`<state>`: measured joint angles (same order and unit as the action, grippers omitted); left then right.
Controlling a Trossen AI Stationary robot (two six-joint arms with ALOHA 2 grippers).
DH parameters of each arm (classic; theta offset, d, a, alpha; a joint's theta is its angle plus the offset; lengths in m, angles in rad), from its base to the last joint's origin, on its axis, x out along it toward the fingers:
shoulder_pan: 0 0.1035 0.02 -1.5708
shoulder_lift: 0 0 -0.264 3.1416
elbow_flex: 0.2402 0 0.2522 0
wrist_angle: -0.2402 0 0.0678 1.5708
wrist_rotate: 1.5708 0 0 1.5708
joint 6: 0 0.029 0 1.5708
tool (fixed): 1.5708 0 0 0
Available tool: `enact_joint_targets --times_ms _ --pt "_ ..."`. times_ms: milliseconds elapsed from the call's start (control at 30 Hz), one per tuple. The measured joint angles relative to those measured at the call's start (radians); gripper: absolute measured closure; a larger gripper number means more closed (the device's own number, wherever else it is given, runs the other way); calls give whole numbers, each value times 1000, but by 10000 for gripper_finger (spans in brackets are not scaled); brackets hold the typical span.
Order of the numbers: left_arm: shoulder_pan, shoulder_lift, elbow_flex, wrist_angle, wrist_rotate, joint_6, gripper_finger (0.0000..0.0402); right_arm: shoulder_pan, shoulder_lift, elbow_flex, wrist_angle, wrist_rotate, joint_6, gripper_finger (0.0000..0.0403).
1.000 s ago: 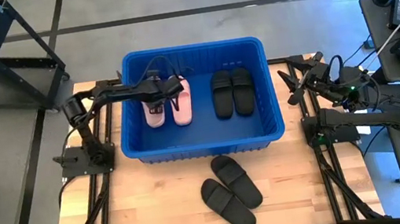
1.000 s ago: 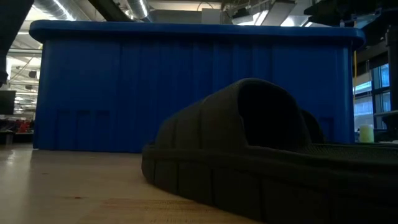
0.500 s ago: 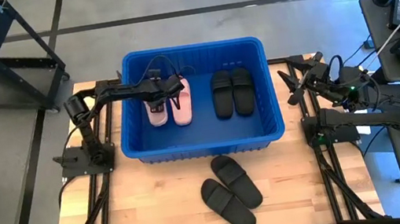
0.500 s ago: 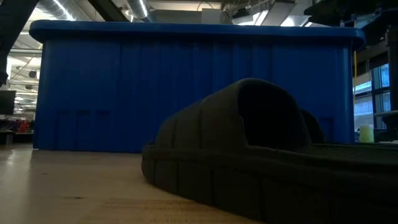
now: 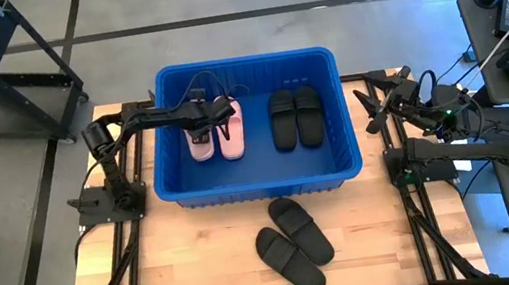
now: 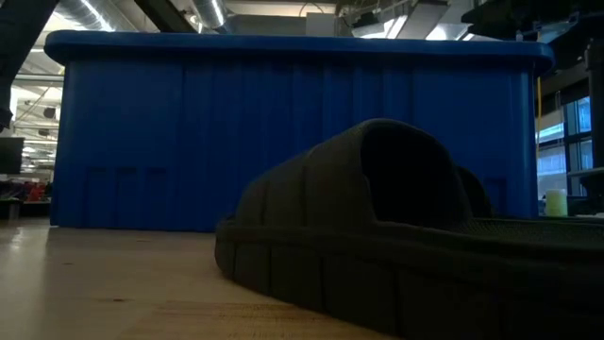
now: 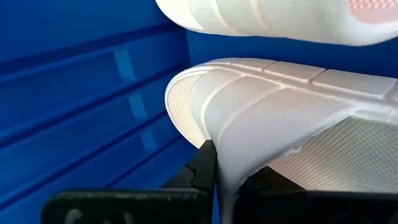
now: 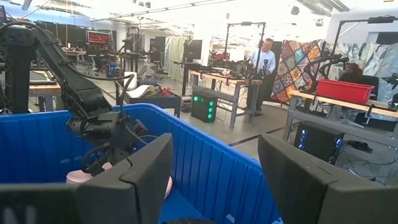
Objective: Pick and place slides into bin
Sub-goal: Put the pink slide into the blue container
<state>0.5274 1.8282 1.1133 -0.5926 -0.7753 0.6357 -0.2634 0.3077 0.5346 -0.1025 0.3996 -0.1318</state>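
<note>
Inside the blue bin (image 5: 262,177), the left pincer (image 5: 203,120) is clamped tight on the strap of a pale pink slide (image 7: 280,134), with its twin (image 5: 231,131) just beside it; a black pair (image 5: 295,117) lies toward the bin's right wall; two more black slides (image 5: 293,243) rest on the table (image 5: 192,263) in front of the bin, touching each other; the right pincer (image 8: 214,180) waits outside the bin's right rim, fingers spread wide and holding nothing.
</note>
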Motion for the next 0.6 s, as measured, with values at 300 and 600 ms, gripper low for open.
enact_joint_targets --times_ms 300,600 --pt "0 0 0 -9 -16 1 381 0 0 0 0 0 0 164" --pt "1 1 0 -36 -27 -32 328 0 0 0 0 0 1 164"
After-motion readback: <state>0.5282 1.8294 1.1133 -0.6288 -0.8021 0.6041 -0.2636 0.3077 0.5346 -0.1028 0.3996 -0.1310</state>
